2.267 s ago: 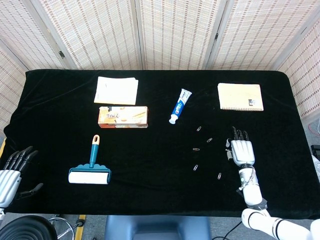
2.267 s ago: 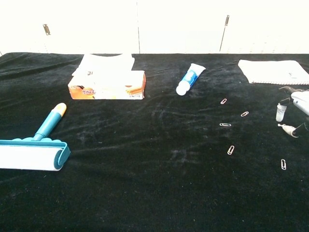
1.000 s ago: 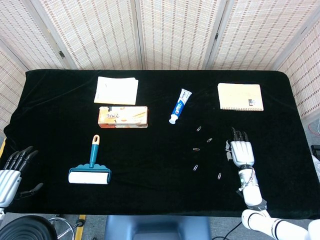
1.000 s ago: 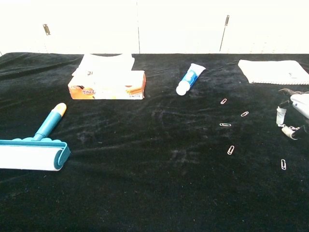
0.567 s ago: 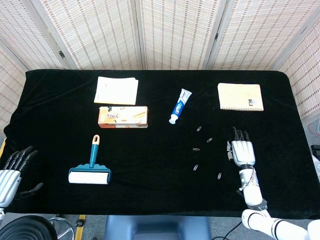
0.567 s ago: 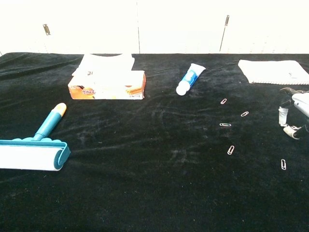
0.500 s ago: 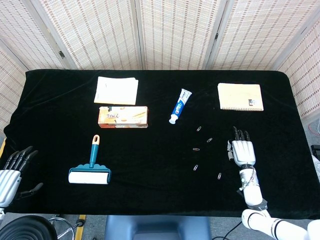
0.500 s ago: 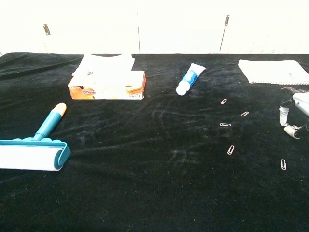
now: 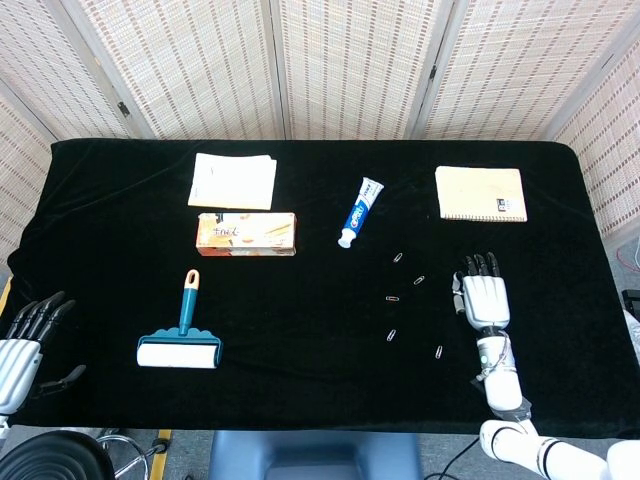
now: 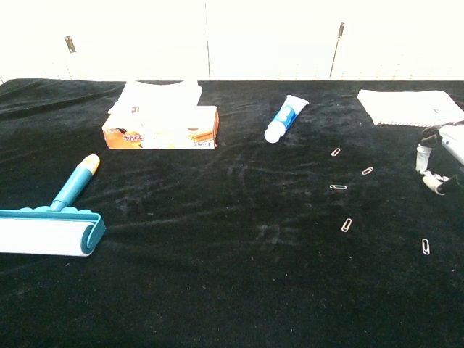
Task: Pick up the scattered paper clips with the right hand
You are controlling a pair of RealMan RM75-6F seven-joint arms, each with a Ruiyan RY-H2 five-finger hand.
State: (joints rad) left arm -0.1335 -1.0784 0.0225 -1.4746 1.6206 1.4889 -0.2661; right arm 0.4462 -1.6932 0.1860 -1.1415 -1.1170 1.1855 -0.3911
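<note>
Several silver paper clips lie scattered on the black tablecloth right of centre: one [image 9: 398, 257] furthest back, one [image 9: 419, 280], one [image 9: 393, 298], one [image 9: 392, 336] and the nearest one [image 9: 439, 351]. The chest view shows them too, for instance a clip [image 10: 346, 225] and the nearest clip [image 10: 425, 246]. My right hand [image 9: 485, 297] is just right of the clips, palm down, fingers stretched forward and empty; the chest view catches only its edge [image 10: 441, 161]. My left hand [image 9: 20, 345] hangs open off the table's near left corner.
A blue toothpaste tube [image 9: 359, 211] lies behind the clips. A tan notebook [image 9: 480, 193] is at the back right. An orange box [image 9: 246, 233], a white paper pad [image 9: 233, 181] and a teal lint roller [image 9: 181, 342] occupy the left half.
My right hand has drifted slightly forward, away from me, beside the clips. The clips and my left hand have not moved.
</note>
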